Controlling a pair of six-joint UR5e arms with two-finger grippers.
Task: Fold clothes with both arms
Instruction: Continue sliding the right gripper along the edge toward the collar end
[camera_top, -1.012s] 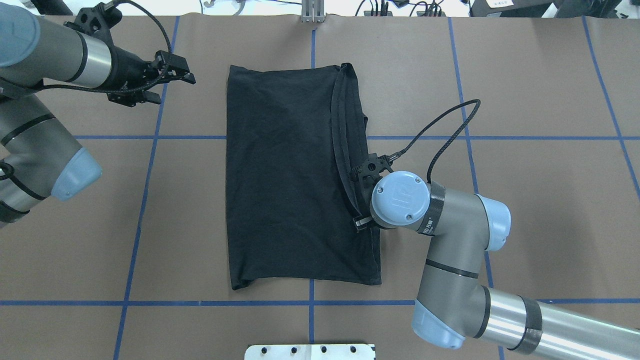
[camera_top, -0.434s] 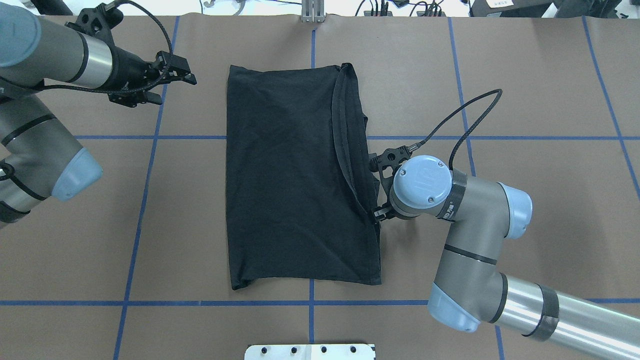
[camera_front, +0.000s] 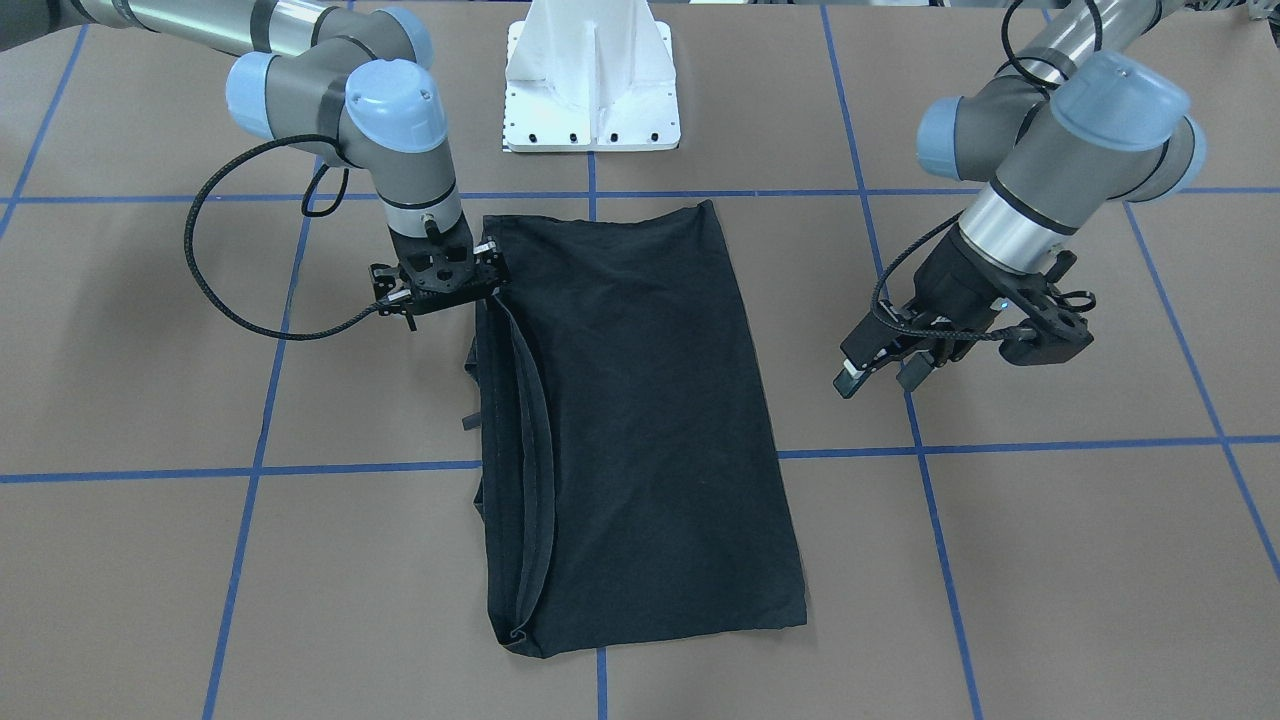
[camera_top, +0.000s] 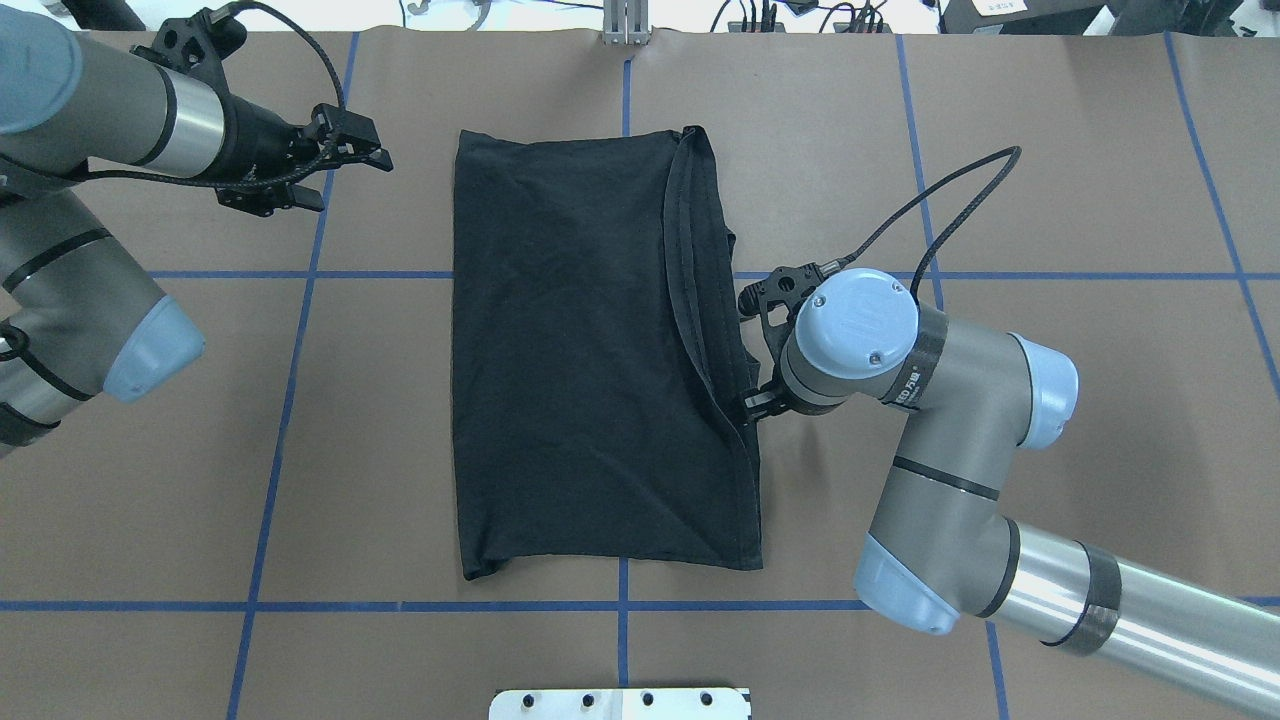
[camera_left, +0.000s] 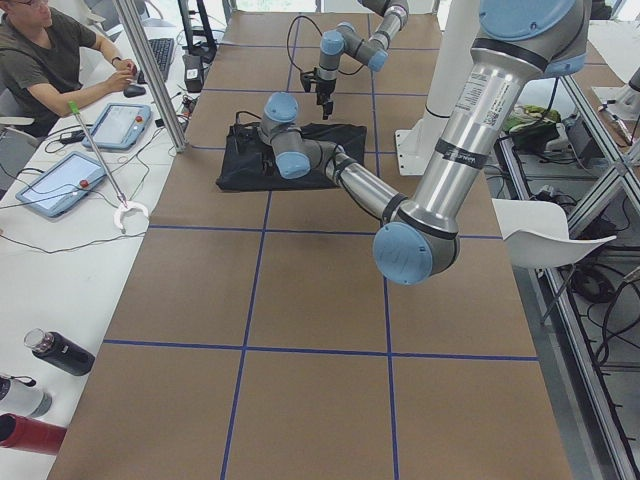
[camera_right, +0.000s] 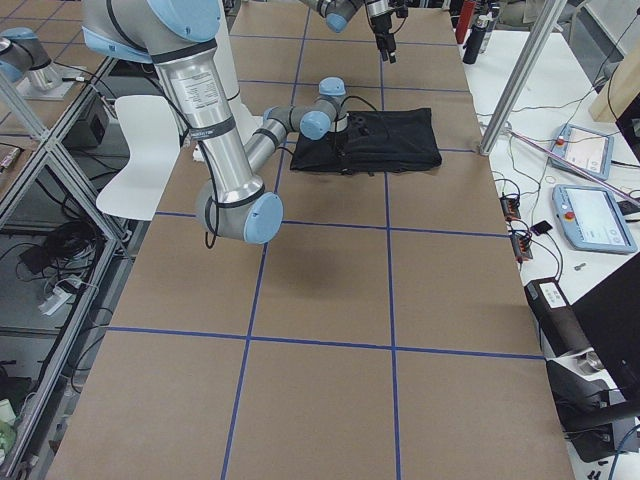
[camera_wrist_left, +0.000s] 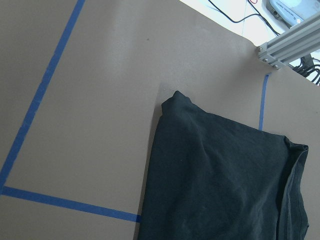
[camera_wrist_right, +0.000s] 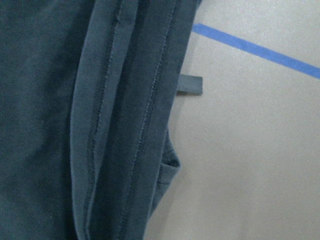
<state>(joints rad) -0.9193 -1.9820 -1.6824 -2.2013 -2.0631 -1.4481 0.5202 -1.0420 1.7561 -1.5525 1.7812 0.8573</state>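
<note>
The left tool (camera_top: 350, 180) hovers over the far-left tabletop (camera_top: 1050, 150) with its fingers spread, well apart from the shirt (camera_top: 570, 360). The shirt lies flat mid-tabletop, folded into a long black rectangle with layered hems along its right edge. The right tool (camera_front: 440, 272) points down just beside that edge, its fingers apparently spread and pinching no cloth.

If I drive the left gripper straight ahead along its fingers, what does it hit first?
Probably the brown table cover, just short of the T-shirt at its far corner on that side: the left gripper tilts down toward that spot. Depth is unclear, so it might catch the shirt's edge instead.
</note>
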